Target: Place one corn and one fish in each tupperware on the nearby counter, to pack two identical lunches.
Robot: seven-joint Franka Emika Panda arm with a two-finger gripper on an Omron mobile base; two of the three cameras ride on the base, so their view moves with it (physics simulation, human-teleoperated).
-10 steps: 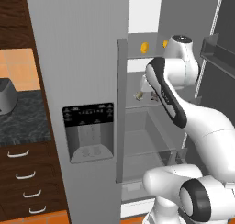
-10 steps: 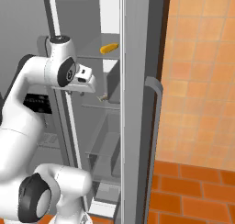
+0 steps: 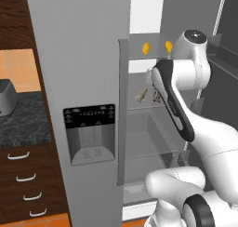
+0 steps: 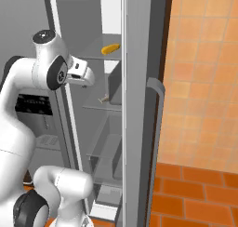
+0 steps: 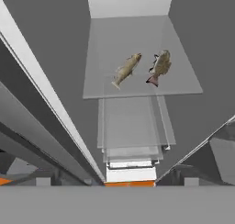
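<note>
inside, two fish (image 5: 127, 70) lie apart on a fridge shelf (image 5: 101, 81).

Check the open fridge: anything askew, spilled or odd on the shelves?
Nothing spilled or damaged. Two grey-brown fish lie bare on a glass shelf, angled differently. Two yellow corn cobs sit on the shelf above.
</note>
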